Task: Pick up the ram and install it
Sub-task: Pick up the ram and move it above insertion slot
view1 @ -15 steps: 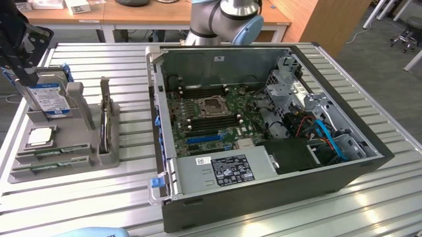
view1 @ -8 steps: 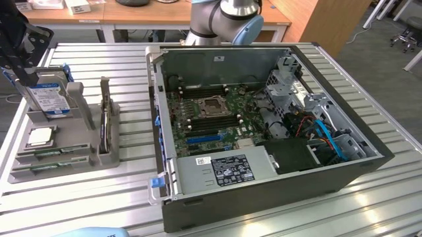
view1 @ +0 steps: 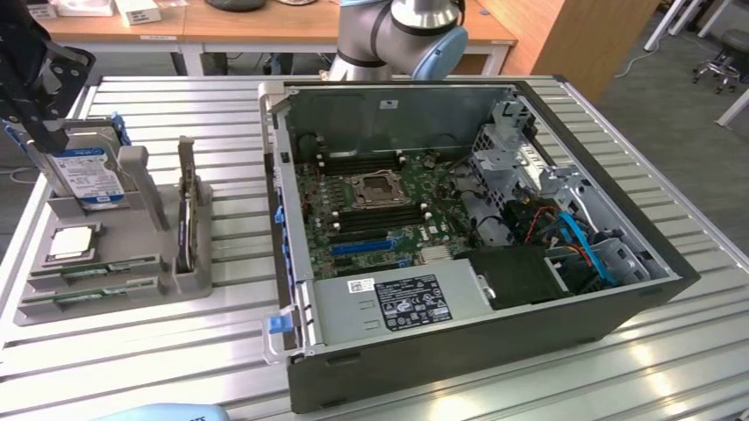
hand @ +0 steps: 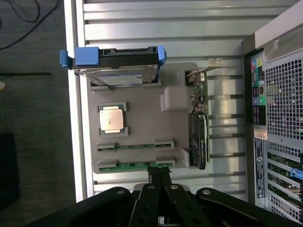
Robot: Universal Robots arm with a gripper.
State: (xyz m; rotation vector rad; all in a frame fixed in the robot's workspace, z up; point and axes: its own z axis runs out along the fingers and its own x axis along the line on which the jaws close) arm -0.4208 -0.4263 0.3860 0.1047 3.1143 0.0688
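ram: in tray slot, lower left of exterior view | handling: likely light, stiff, fragile; take long edges | tool: fingers together, empty, near ram

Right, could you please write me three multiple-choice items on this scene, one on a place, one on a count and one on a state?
1. Where on the grey tray does the processor chip lie?
A. Between the hard drive and the ram sticks
B. Inside the computer case
C. On top of the hard drive

2. How many ram sticks lie in the tray's slots?
A. One
B. Two
C. Four

3. How is the gripper?
A. Wide open
B. Shut on the hard drive
C. Shut, holding nothing

Answers:
1 A: the chip sits in its recess, with the drive on one side and the sticks on the other.
2 B: two green sticks lie side by side in their slots.
3 C: the fingertips meet with nothing between them.
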